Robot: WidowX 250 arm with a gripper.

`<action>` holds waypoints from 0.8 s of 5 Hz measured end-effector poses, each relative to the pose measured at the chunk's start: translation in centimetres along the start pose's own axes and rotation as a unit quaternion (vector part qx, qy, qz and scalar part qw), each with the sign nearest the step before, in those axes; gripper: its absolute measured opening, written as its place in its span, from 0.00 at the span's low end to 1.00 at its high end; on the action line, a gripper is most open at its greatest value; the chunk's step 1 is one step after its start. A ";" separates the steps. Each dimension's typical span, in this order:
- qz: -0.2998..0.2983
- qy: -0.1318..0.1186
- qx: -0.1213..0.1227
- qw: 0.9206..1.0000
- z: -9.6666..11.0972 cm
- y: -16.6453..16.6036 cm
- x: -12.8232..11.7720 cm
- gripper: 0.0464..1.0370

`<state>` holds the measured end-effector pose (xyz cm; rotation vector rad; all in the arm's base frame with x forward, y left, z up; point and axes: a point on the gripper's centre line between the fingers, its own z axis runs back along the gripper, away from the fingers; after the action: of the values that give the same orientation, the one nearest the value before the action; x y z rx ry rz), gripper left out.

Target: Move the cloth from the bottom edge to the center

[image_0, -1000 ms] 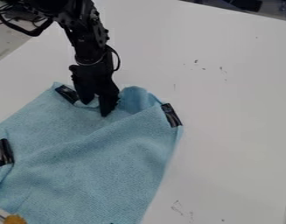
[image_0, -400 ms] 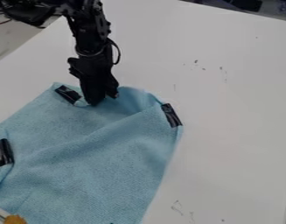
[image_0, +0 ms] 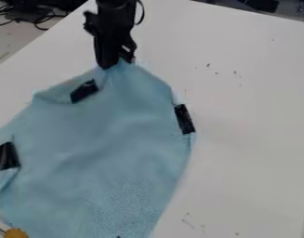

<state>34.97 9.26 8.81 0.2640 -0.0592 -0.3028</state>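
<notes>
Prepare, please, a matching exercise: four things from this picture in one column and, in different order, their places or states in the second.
Things:
1. black robot hand
2. light blue fabric cloth
3. flat white table
4. rounded yellow-orange object

Places or states:
A. beneath the cloth
B. bottom left corner of view
C. gripping the cloth
D. drawn up into a peak

Pairs: 1-C, 2-D, 3-A, 4-B

Your black arm [image_0: 118, 4] comes in at the top edge of the view, left of the middle, with the gripper [image_0: 118, 62] hanging below it, fingers pointing steeply down and drawn together in a pinch.
</notes>
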 end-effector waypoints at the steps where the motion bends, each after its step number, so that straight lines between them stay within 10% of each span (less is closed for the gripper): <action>1: -0.069 0.007 -0.010 0.998 -1.0 1.1 3.2 0.01; 4: -0.101 -0.018 -0.092 0.990 -5.4 0.0 4.8 0.16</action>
<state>40.04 9.16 3.67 0.0808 -0.0404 -0.5119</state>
